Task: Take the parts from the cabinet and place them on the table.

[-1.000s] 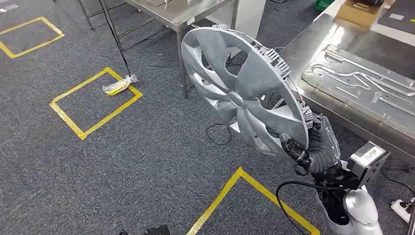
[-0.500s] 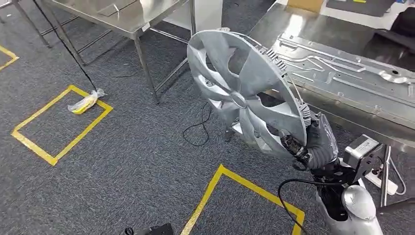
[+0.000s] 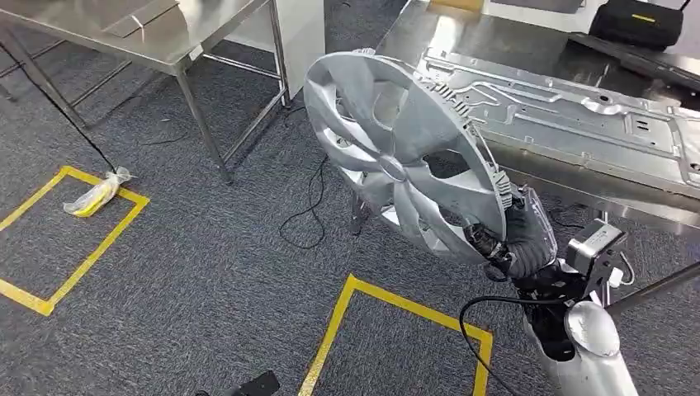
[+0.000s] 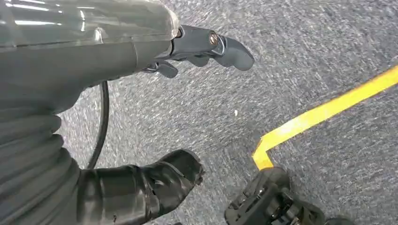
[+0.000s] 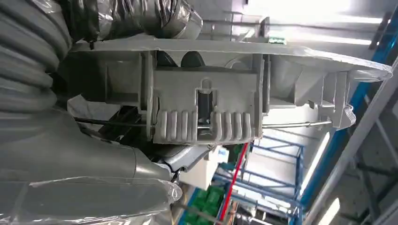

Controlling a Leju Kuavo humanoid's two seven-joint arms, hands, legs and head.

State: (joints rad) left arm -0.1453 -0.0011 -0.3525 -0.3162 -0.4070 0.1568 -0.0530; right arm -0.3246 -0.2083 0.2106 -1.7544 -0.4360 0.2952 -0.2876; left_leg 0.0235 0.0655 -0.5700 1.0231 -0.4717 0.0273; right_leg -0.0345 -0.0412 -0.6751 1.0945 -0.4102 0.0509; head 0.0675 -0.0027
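So, hubcap (image 3: 410,169) run is about halfway done.
Right robot hand (image 3: 513,241) is gripping the hubcap by its rim, holding it up over the carpet just short of the tabletop (image 3: 429,33), where a metal panel (image 3: 569,115) is lying. Left robot hand (image 4: 141,84) is hanging loose, holding nothing. Setting it down is what's left.

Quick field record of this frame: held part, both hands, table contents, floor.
held part: silver wheel cover, tilted, raised above the floor beside the table
right hand: right hand grips the wheel cover at its lower rim
left hand: left hand holds nothing, fingers apart, over the carpet
table: steel table carries a flat stamped metal panel
second table: steel-legged table to the left
floor: grey carpet, yellow tape squares, a plastic-wrapped yellow item
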